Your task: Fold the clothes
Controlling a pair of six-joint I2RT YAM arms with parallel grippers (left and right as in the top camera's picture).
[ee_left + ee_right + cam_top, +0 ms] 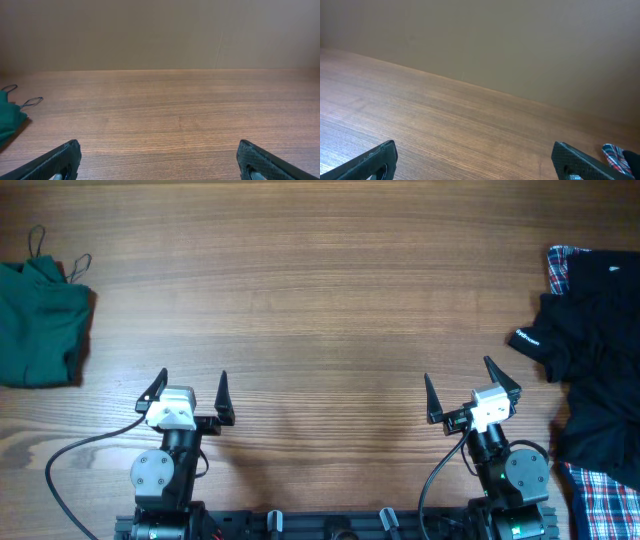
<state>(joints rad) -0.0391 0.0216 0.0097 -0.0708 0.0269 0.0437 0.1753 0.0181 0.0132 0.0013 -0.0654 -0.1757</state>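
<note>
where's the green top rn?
Overhead view: the green top lies at the far left edge of the table, left of and beyond the left pincer, opposite the black shirt.

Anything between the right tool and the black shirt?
Nothing visible. Only bare table lies between the open right tool and the black shirt, which lies at the table's right edge over a plaid shirt. The green top sits far off at the left edge.

The wood-grain counter [320, 290] carried a dark green strappy top [35, 325] at its left edge and a black shirt [600, 350] overlying a plaid shirt [603, 498] at its right edge.
</note>
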